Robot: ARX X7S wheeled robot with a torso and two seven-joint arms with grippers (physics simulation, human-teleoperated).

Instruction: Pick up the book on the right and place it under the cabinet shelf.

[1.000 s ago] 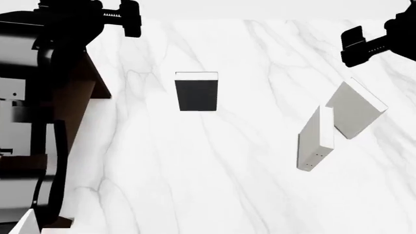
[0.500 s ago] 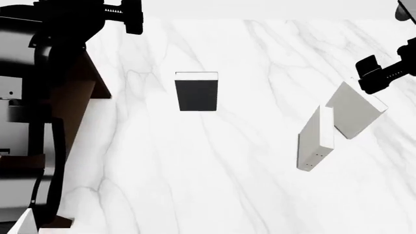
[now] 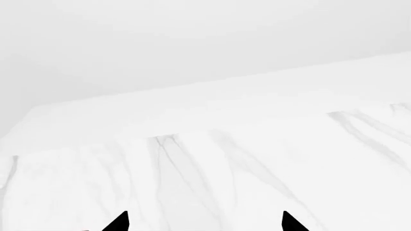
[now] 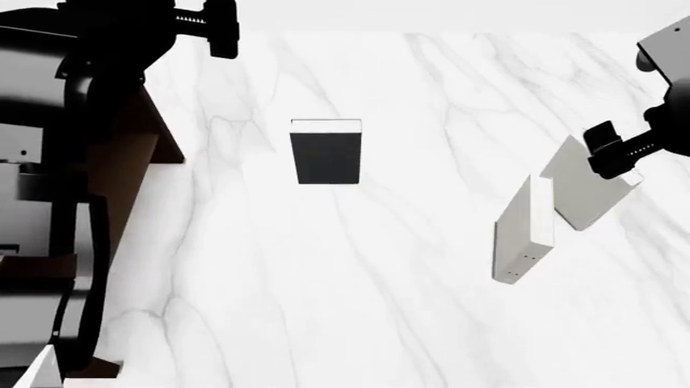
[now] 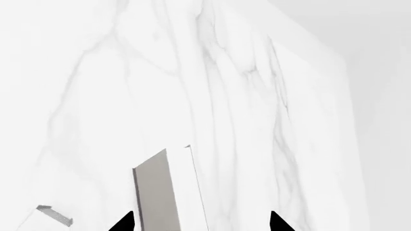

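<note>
The light-grey book (image 4: 580,192) lies tilted on the marble table at the right; it also shows in the right wrist view (image 5: 157,192). My right gripper (image 4: 612,152) is open and hovers just over the book's far end. In the right wrist view the right gripper (image 5: 199,222) has its jaws apart, with the book showing between them. The dark-brown cabinet (image 4: 132,162) stands at the left, mostly hidden by my left arm; its shelf board cannot be made out. My left gripper (image 4: 221,28) is open and empty, high at the far left, and in its wrist view (image 3: 204,222) faces only marble.
A white upright slab (image 4: 524,230) with tiny dark dots stands just left of the book, nearly touching it; its corner shows in the right wrist view (image 5: 55,215). A black book (image 4: 326,155) with a white edge lies mid-table. The marble table (image 4: 356,307) stretches ahead.
My right gripper has come down and toward me from the upper right until it is over the grey book's far end. The left arm and the books have not moved.
</note>
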